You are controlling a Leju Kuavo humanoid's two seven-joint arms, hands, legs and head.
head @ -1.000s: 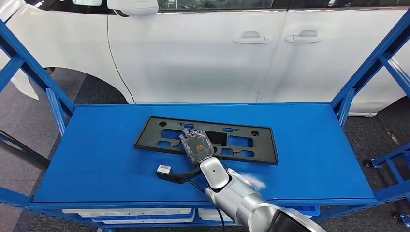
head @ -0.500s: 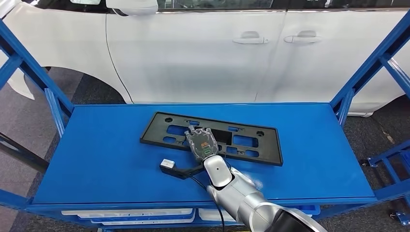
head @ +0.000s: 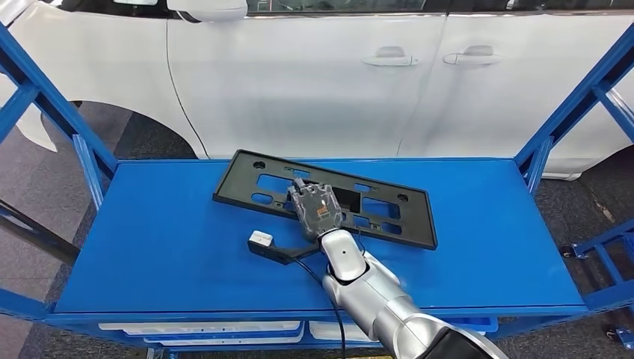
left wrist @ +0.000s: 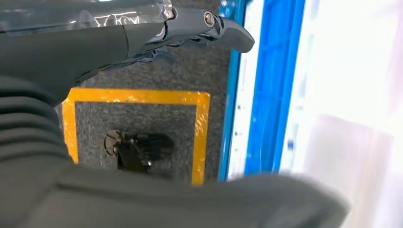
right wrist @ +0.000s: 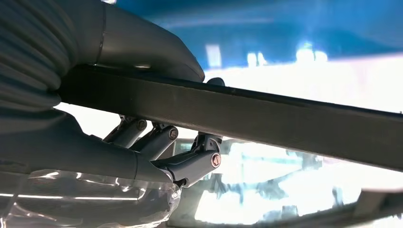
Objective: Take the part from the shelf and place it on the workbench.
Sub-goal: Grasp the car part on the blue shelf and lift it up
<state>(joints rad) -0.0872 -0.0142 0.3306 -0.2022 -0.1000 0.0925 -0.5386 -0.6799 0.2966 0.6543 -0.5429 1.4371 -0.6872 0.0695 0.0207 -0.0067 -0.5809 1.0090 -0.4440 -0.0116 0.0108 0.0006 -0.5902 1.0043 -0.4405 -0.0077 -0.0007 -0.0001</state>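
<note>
The right hand [head: 317, 210] grips the black part [head: 327, 198] at its near edge, thumb one side, fingers [right wrist: 161, 142] the other. The part sits mid-shelf [head: 157, 239], tilted, blue surface open left and right. The left hand [left wrist: 142, 33] hangs, fingers open, holding nothing.

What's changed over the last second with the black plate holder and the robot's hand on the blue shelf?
The right hand, gripping the black licence plate frame, has lifted and tilted it, its left end swinging away toward the white car. The blue shelf and the car stayed put.
</note>
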